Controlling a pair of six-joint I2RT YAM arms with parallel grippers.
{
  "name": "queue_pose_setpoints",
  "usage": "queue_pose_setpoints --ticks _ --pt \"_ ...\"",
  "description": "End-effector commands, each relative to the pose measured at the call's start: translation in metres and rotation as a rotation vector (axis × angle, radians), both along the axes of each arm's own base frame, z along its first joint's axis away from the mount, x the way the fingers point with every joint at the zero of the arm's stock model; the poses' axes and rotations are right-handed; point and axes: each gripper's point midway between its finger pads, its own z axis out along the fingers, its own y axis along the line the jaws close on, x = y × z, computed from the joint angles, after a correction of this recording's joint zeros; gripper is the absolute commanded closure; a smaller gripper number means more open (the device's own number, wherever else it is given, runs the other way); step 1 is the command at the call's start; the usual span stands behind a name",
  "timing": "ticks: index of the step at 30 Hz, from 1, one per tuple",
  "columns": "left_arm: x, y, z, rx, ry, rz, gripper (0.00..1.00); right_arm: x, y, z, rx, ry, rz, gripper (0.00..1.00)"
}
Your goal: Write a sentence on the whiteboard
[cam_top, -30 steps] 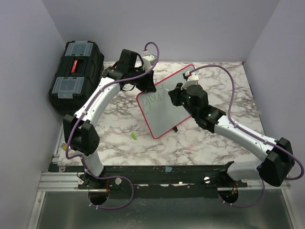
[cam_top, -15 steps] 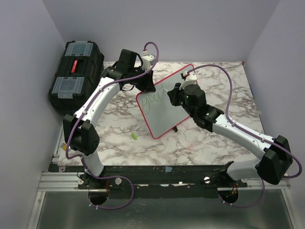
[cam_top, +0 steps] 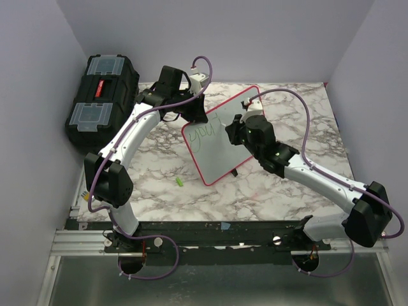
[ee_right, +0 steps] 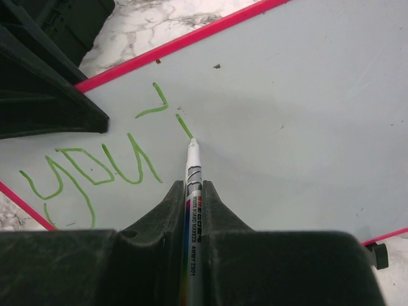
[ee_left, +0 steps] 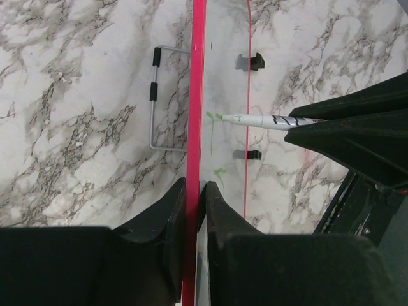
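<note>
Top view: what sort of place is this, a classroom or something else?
Most likely a robot test booth in a lab: plain walls box in a marble-patterned table, a left arm and right arm are bolted at its near edge, and a black toolbox sits alongside.

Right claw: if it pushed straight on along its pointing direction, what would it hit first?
The whiteboard. The right claw holds a marker whose tip seems to touch it, beside the green lettering.
</note>
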Motion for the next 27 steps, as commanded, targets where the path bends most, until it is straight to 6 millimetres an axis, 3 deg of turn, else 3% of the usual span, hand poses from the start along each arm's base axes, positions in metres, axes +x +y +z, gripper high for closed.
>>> queue_pose_setpoints --ticks 1,13,27 --pt "0.004 0.0 0.024 -0.01 -0.107 -0.013 1.0 -0.009 -0.01 -0.034 -0.075 0.076 -0.009 0.99" --pt "0.004 -0.001 0.024 -0.013 -0.104 -0.015 1.0 -0.015 -0.008 -0.044 -0.069 0.111 0.013 0.99" --pt "0.003 -0.001 0.023 -0.011 -0.102 -0.016 1.0 -0.005 0.001 -0.023 -0.029 0.08 0.004 0.99"
